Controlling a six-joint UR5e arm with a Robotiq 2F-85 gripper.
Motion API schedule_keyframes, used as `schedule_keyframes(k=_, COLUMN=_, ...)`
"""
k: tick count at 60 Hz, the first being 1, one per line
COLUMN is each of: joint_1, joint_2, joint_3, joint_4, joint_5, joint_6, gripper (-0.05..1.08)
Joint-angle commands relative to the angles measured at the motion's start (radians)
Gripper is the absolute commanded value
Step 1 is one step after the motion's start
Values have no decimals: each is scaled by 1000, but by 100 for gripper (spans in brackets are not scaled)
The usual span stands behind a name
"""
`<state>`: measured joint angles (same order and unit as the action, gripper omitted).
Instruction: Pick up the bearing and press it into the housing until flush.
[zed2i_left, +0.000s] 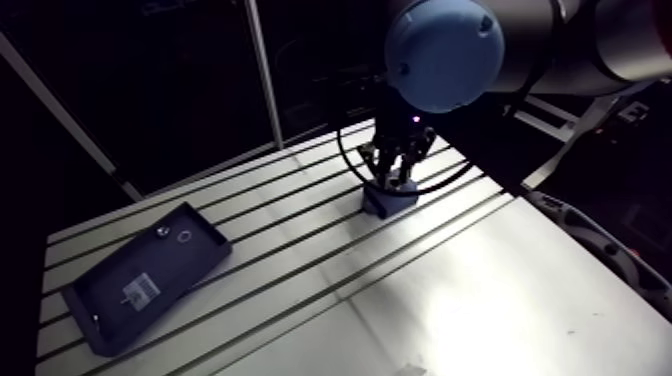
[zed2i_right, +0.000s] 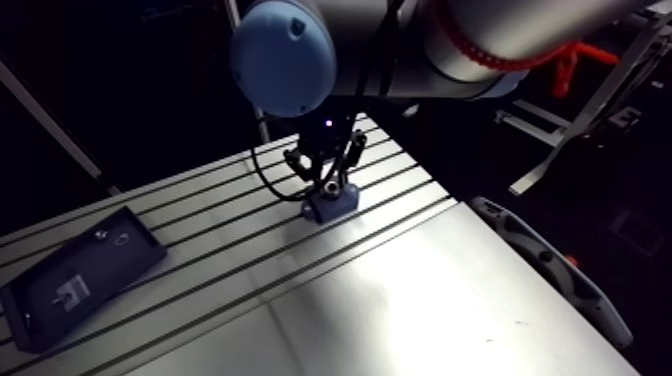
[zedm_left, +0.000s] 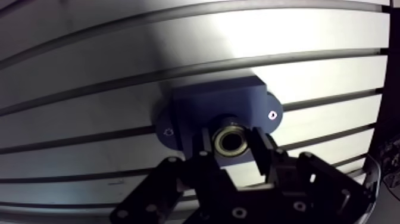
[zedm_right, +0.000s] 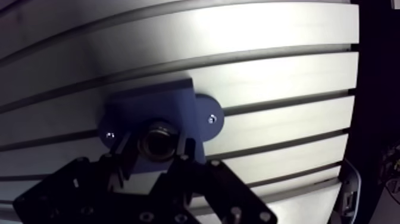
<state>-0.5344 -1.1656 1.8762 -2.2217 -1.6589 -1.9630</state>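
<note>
Glossy metal bearing (zedm_left: 231, 140), matt dark-blue plastic-looking housing (zedm_left: 217, 101), brushed aluminium table (zedm_left: 178, 47) softly gleaming, matt dark tray (zed2i_left: 185, 265)

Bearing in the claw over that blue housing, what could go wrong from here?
1. The bearing, gripped in the claw, sits at the bore of the housing. If it goes in tilted, it could jam rather than seat flush.
2. The fingers flank the bearing closely, so they may hit the housing's top before it is flush.
How deep it sits cannot be told.
</note>
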Motion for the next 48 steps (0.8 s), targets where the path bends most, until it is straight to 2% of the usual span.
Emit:
schedule_keyframes(k=1, joint_1=2, joint_2=1, joint_3=-1, joint_4=1, joint_5=0, joint_6=0, gripper=65)
schedule_keyframes(k=48, joint_1=2, joint_2=4, joint_3=5, joint_4=-7, joint_5=1, joint_6=3, gripper=65)
